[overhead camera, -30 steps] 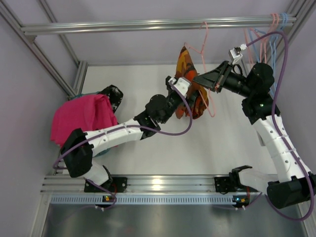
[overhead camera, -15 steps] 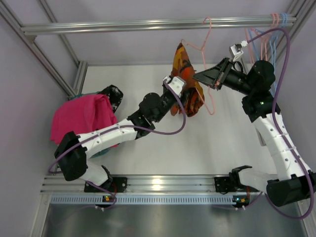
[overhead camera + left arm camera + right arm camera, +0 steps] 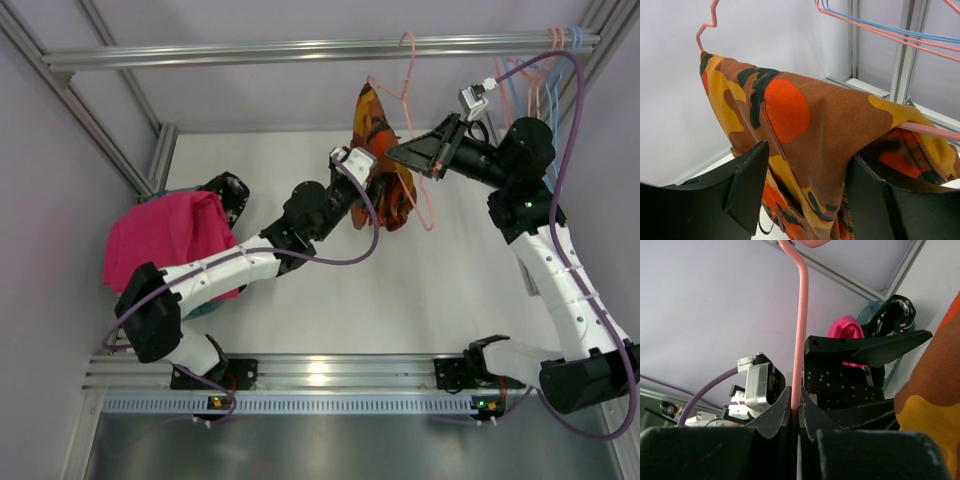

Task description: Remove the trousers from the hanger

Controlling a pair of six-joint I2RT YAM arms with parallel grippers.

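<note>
The orange-red-yellow patterned trousers hang draped over a pink wire hanger held above the table. In the left wrist view the trousers fall between my left gripper's open jaws, which stand either side of the cloth without pinching it. My left gripper sits just left of the cloth. My right gripper is shut on the hanger's wire; from above its tip is at the hanger's right side. The magenta-pink trousers lie piled at the table's left.
A black garment with white marks lies beside the magenta pile. More blue and pink hangers hang from the metal rail at the back right. Frame posts stand at the left and right back corners.
Both grippers and the hanger with the patterned trousers have stayed nearly in place. My left gripper has closed in on the cloth. The right gripper's hold on the wire is unchanged.
</note>
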